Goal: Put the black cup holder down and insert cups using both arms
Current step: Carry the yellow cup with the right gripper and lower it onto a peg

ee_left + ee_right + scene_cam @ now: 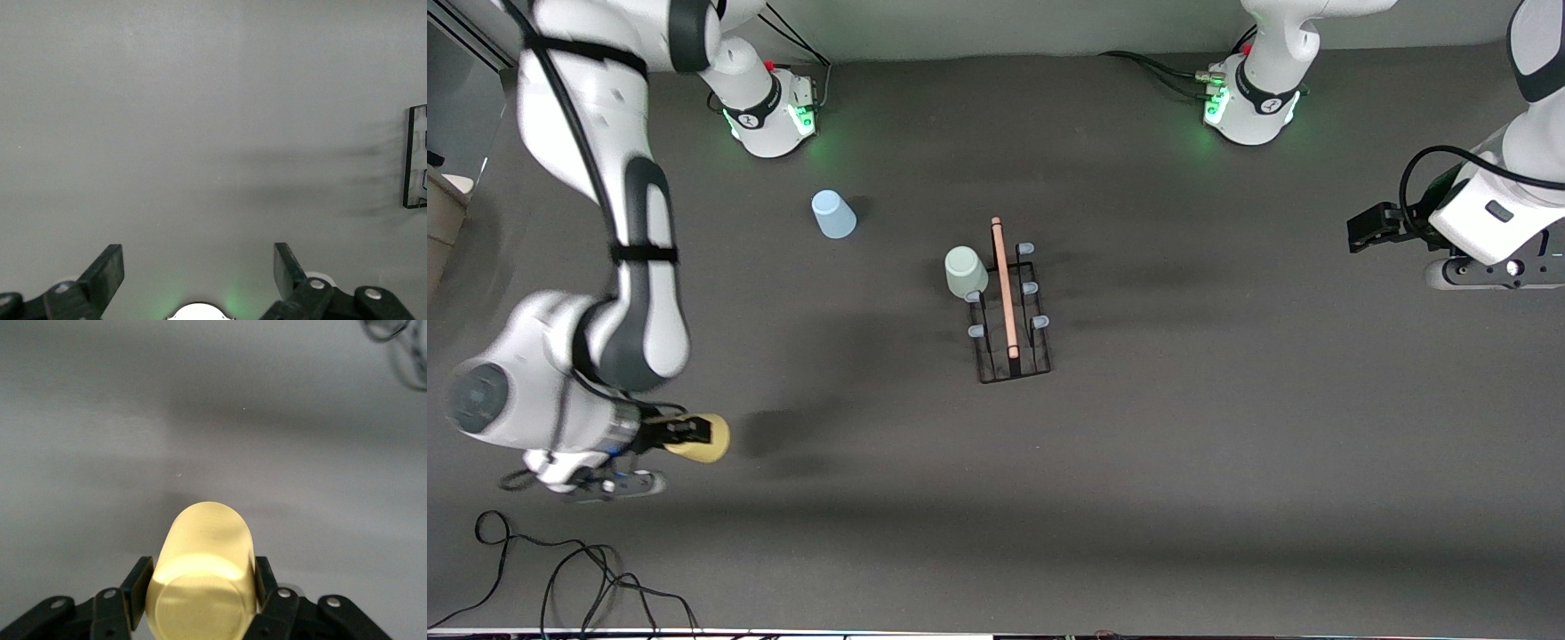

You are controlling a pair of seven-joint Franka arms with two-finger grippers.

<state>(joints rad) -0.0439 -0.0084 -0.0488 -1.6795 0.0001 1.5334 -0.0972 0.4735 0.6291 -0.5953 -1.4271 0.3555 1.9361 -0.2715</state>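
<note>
One yellow cup (703, 438) sits clamped in the right gripper (680, 433); carry it level to a free prong on the black cup holder (1009, 311). Left gripper (199, 273) waits, fingers apart.

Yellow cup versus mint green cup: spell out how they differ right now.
The yellow cup is clamped in the right gripper over the table's right-arm end; the mint green cup sits on the black cup holder. The yellow cup is mouth-down, the mint green cup too. Both are small plain tumblers.
</note>
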